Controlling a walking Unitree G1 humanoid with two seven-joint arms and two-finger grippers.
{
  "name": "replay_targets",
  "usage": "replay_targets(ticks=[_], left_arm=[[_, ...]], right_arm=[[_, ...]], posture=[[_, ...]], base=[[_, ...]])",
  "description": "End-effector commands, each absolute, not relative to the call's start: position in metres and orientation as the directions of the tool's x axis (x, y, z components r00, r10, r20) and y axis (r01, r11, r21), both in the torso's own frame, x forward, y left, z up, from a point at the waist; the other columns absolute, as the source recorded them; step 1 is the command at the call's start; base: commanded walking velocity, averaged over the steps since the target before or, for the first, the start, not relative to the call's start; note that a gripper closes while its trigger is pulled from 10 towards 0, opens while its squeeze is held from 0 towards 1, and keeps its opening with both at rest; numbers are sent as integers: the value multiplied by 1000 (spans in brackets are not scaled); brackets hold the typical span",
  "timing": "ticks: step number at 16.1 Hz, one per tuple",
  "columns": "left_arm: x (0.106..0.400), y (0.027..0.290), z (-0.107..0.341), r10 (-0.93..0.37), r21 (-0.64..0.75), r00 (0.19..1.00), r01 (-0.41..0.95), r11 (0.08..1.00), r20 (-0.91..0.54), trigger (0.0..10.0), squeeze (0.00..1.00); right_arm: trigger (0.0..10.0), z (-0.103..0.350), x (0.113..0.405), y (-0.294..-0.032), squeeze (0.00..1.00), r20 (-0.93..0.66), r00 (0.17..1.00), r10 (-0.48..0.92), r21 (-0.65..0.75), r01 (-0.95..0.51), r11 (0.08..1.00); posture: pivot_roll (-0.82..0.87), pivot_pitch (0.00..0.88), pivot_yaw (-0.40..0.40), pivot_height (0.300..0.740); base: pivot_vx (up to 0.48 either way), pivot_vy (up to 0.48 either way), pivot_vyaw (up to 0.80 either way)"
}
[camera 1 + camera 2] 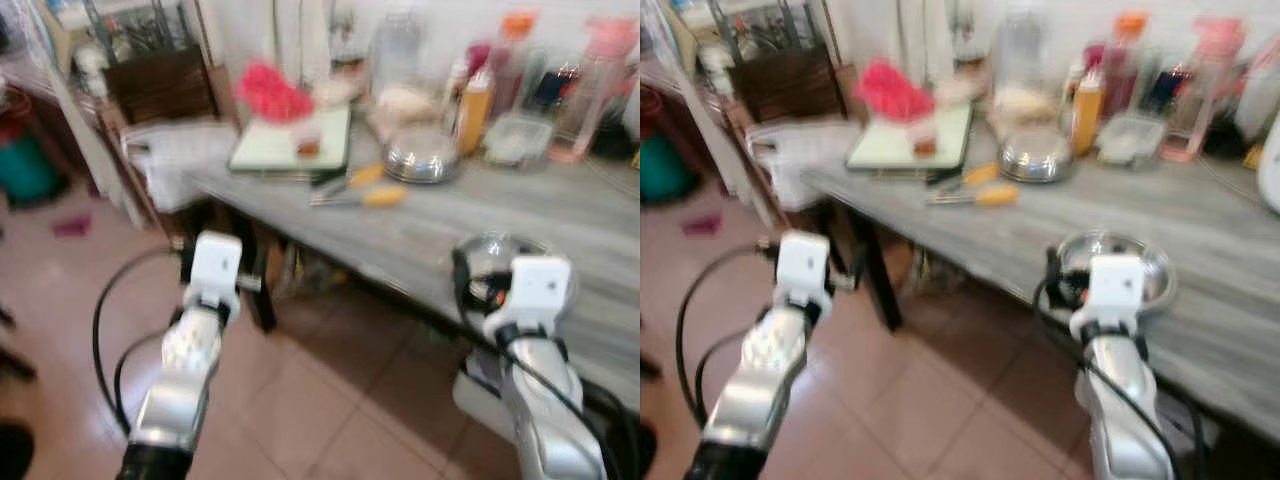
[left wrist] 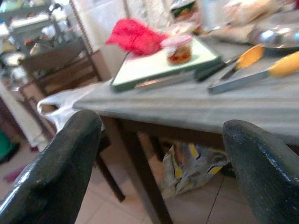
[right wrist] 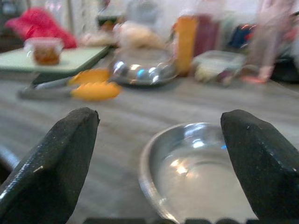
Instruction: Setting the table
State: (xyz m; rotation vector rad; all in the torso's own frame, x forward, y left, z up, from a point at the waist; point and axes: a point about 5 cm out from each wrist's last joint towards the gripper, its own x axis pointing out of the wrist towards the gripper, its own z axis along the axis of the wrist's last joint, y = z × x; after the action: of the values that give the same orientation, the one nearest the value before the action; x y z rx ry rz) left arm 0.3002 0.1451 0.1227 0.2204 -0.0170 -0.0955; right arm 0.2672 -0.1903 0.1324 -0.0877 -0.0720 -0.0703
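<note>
We are seeing the steel bowl sitting near the front edge of the table. Our right gripper, fingers apart, is facing it. It is looking light, stiff and slippery, so we are judging the rim is the best hold. Our left gripper is also spread, off the table's corner.
</note>
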Motion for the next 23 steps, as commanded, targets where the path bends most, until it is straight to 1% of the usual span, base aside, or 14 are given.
replay_targets(ticks=[1, 2, 3, 6, 11, 16, 20, 22, 23], left_arm=[[300, 146, 124, -99, 226, 995, 96, 969, 2, 10000, 0], [302, 145, 127, -112, 198, 993, 103, 975, 34, 10000, 0], [303, 145, 127, -112, 173, 993, 105, 979, 29, 10000, 0], [303, 141, 129, -100, 170, 994, 92, 981, 37, 10000, 0], [297, 134, 127, -56, 137, 998, 50, 989, 38, 10000, 0], [294, 131, 129, -46, 137, 998, 39, 990, 50, 10000, 0], [292, 130, 129, -41, 140, 998, 34, 990, 47, 10000, 0], [291, 136, 128, -16, 158, 999, 8, 987, 51, 10000, 0], [292, 139, 128, -1, 150, 999, -7, 989, 51, 10000, 0]], right_arm=[[10000, 135, 270, -189, 0, 83, 994, -65, -81, 71, 994], [10000, 135, 271, -191, 0, 85, 994, -72, -81, 78, 994], [10000, 136, 271, -192, 0, 86, 994, -74, -80, 81, 993], [10000, 141, 274, -198, 0, 97, 992, -75, -86, 84, 993], [10000, 148, 285, -197, 0, 105, 994, -14, -119, 26, 993], [10000, 155, 289, -199, 0, 114, 993, 10, -136, 6, 991], [10000, 159, 293, -193, 0, 126, 992, 32, -140, -15, 990], [10000, 155, 294, -184, 0, 124, 991, 59, -131, -42, 990], [10000, 155, 294, -180, 0, 123, 990, 71, -132, -55, 990]], posture=[[-104, 0, 82, 740], [-105, 0, 83, 740], [-107, 0, 82, 740], [-108, 0, 59, 740], [-84, 0, 27, 740], [-80, 0, -5, 740], [-78, 1, 0, 740], [-60, 0, -6, 740], [-51, 0, -21, 740]], base=[[0, 0, 800], [0, 0, 800], [0, 0, 638], [0, 0, 0], [0, 0, 0], [0, 0, 0], [0, 0, 0], [0, 0, 0], [0, 0, 0]])
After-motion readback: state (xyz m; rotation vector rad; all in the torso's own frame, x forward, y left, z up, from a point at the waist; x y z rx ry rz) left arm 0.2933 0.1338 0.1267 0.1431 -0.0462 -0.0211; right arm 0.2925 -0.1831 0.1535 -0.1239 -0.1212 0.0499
